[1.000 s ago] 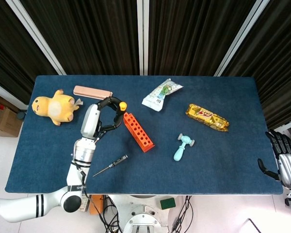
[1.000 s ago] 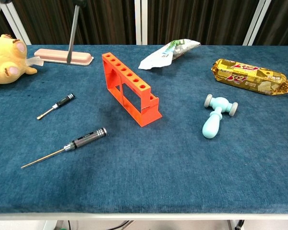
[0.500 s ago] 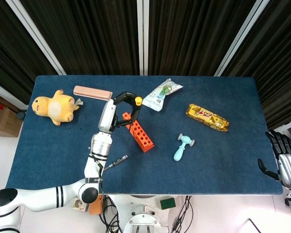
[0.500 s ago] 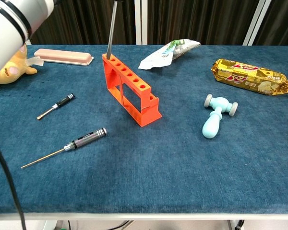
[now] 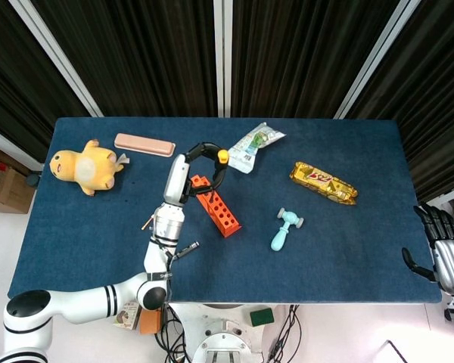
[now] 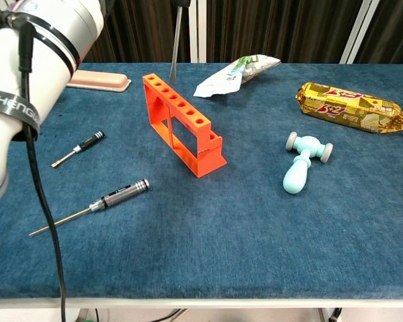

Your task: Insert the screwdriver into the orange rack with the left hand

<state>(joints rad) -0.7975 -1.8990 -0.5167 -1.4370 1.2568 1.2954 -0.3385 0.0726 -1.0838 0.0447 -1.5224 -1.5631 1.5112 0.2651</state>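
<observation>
Chest view: your left hand (image 5: 204, 160) grasps screwdriver (image 6: 175, 47), slim metal shaft upright above perforated orange rack (image 6: 183, 123); right hand (image 5: 443, 243) released

Bare cloth right of orange rack (image 6: 183, 124); snack bag (image 6: 236, 74) crowds far end.

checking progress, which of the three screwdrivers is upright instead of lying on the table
The yellow-capped screwdriver held by the left hand, its shaft pointing down over the orange rack. The long screwdriver and short screwdriver lie flat.
</observation>
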